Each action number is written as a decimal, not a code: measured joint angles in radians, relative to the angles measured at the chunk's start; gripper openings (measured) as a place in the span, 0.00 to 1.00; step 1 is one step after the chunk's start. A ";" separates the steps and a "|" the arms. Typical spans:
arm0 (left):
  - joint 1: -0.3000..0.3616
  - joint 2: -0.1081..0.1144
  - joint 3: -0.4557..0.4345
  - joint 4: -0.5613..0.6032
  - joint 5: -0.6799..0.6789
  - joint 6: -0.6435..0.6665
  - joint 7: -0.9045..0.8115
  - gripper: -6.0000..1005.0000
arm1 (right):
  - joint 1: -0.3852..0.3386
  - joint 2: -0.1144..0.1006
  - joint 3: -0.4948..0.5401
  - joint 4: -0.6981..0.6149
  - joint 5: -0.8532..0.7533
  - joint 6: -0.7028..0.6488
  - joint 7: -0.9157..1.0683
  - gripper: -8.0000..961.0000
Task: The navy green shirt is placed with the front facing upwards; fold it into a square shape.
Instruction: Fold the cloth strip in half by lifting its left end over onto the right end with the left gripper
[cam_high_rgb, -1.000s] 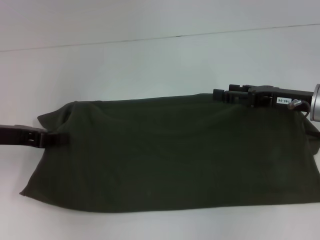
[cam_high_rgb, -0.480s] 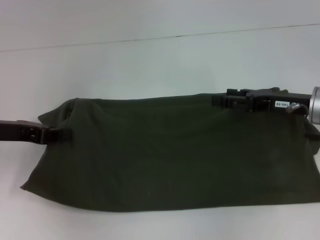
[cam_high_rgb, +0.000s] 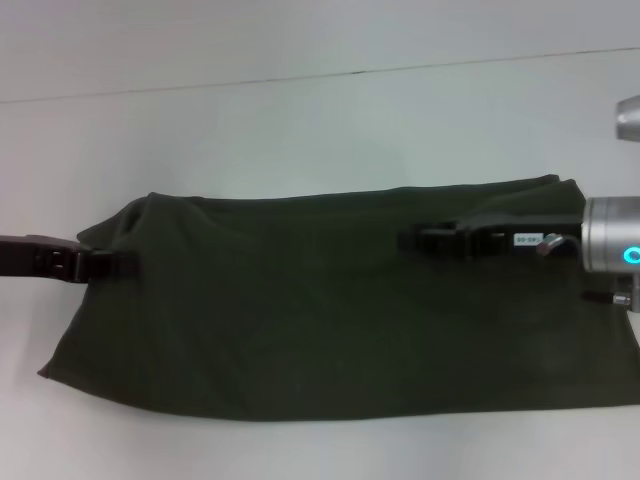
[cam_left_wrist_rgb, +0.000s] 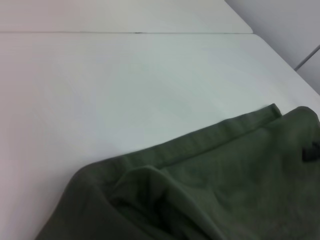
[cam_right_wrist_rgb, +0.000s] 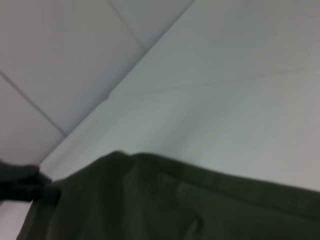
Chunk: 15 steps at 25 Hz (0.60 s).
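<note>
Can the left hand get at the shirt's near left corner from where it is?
Probably yes. The left hand sits at the shirt's left edge, and only cloth lies between it and that near corner. The right hand is far off.

White table (cam_high_rgb: 300, 130), thin seam line (cam_high_rgb: 360, 72) across far part.
</note>
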 joint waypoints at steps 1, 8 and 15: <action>0.000 0.000 0.000 0.005 0.000 0.002 -0.002 0.04 | 0.004 0.002 -0.014 0.008 0.000 0.004 0.000 0.63; 0.001 -0.002 0.001 0.033 -0.017 0.026 -0.007 0.04 | 0.035 0.020 -0.085 0.038 0.000 0.053 0.000 0.42; 0.002 -0.006 0.001 0.066 -0.036 0.057 -0.020 0.04 | 0.067 0.026 -0.136 0.094 0.003 0.116 -0.007 0.11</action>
